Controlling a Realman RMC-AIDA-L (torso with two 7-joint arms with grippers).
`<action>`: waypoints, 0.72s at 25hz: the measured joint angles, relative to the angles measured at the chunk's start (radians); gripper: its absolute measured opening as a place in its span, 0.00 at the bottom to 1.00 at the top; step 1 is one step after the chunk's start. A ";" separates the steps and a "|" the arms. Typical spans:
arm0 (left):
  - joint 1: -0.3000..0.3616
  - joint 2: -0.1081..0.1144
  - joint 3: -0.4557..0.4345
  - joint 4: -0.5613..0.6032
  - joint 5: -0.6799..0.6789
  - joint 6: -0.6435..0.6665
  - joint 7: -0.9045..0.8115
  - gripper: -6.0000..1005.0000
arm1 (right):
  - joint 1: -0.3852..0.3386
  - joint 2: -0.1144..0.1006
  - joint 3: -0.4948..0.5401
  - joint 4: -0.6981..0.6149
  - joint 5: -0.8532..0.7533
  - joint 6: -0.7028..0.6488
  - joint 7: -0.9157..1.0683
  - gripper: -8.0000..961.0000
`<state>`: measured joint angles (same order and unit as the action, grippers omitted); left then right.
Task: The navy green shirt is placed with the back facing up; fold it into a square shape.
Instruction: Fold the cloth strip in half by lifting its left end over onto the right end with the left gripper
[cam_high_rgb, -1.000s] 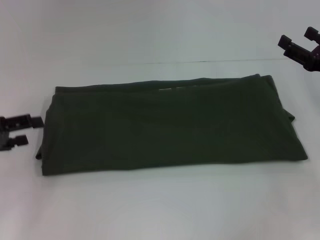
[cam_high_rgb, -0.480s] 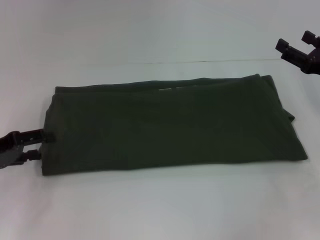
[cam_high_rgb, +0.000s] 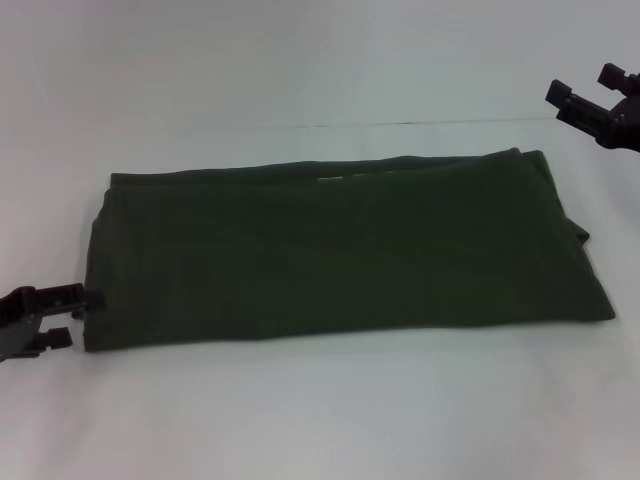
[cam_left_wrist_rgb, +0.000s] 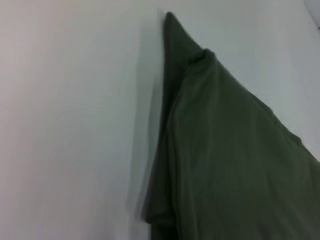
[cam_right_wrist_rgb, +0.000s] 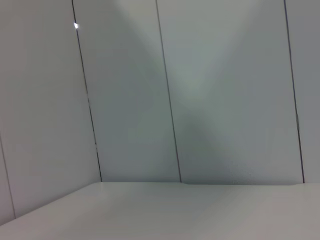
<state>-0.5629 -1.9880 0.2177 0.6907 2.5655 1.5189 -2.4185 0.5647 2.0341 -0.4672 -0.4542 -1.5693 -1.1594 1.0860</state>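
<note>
Presently the left hand (cam_high_rgb: 62, 315) sits low at the near left corner of the navy green shirt (cam_high_rgb: 340, 250), its two fingers parted with a clear gap between them and nothing gripped; the upper fingertip appears to be just at the cloth's edge, though whether it touches cannot be told. The right hand (cam_high_rgb: 585, 100) hangs raised, well apart from the shirt beyond its far right corner, fingers spread and empty.

The shirt lies flat on the white bench (cam_high_rgb: 320, 420) as a long band running left to right, plain side up, already folded lengthwise. Judged step: taking hold of the left end to carry it across toward the right. The next move calls for the lower finger to slip under all layers at that corner before closing.

No lettering shows. The left wrist view gives only the layered shirt edge; the right wrist view shows wall panels, no cloth.
</note>
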 joint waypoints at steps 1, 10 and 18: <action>0.000 0.000 0.000 -0.002 0.000 -0.003 -0.003 0.87 | 0.001 0.000 0.000 0.000 0.000 0.000 0.000 0.96; -0.004 -0.002 0.004 -0.054 0.000 -0.067 -0.011 0.87 | 0.004 0.002 -0.001 0.002 0.000 0.000 -0.006 0.96; -0.007 -0.002 0.004 -0.087 -0.004 -0.115 -0.013 0.87 | 0.002 0.009 -0.001 -0.002 0.000 0.000 -0.006 0.96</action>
<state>-0.5698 -1.9896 0.2221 0.6036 2.5611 1.4035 -2.4315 0.5671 2.0430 -0.4679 -0.4558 -1.5693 -1.1598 1.0797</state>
